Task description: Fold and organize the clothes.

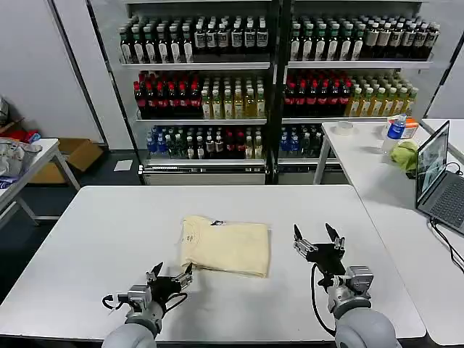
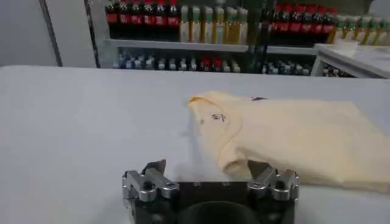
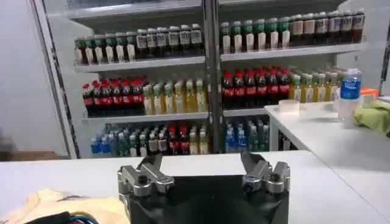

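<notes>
The folded T-shirt (image 1: 225,246) lies at the middle of the white bench (image 1: 87,246). The left pincer (image 1: 172,279), lower left of centre, is released just beside its corner. The right pincer (image 1: 317,239), lower right, is released, apart from it.

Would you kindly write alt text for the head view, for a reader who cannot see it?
A folded cream-yellow T-shirt lies on a white table, with the open left gripper at its near left corner and the open right gripper raised off to its right. Behind the table stand shelves of bottled drinks, and a laptop sits on a side table.
</notes>
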{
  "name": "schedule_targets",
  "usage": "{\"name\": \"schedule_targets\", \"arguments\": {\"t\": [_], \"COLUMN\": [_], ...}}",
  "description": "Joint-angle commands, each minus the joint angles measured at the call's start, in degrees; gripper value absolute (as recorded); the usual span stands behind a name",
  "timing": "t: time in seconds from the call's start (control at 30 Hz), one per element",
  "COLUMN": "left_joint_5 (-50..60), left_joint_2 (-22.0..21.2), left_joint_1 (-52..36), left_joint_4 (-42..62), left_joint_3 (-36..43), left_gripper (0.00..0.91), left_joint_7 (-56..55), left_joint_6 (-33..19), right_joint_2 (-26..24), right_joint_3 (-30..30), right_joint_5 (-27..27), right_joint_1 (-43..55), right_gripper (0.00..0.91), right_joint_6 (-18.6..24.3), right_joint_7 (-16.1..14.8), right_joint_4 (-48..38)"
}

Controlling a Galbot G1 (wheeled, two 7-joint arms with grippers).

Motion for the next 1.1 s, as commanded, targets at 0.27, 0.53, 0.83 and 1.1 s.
{"name": "schedule_targets", "arguments": {"t": [0.27, 0.53, 0.83, 1.1], "left_joint_5": [1.6, 1.0, -0.2, 0.0], "left_joint_2": [0.7, 0.8, 1.3, 3.0], "left_joint_1": [-0.6, -1.6, -3.0, -2.2], "left_joint_4": [2.8, 2.9, 2.4, -4.3], "left_joint_3": [0.8, 0.3, -1.3, -3.8], "left_gripper": [0.907, 0.907, 0.907, 0.907], "left_joint_7": [0.9, 0.2, -2.1, -4.6], "left_joint_6": [2.0, 2.2, 2.4, 0.9], "right_joint_2": [-0.1, -0.3, 0.0, 0.5], "right_joint_3": [0.0, 0.3, 0.2, 0.2], "right_joint_5": [0.1, 0.2, 0.1, 0.1], "right_joint_1": [0.2, 0.0, -0.1, 0.2], "right_gripper": [0.907, 0.907, 0.907, 0.907], "right_joint_6": [0.0, 0.0, 0.1, 0.1], "right_joint_7": [0.0, 0.1, 0.2, 0.3], "right_joint_4": [0.1, 0.1, -0.2, -0.5]}}
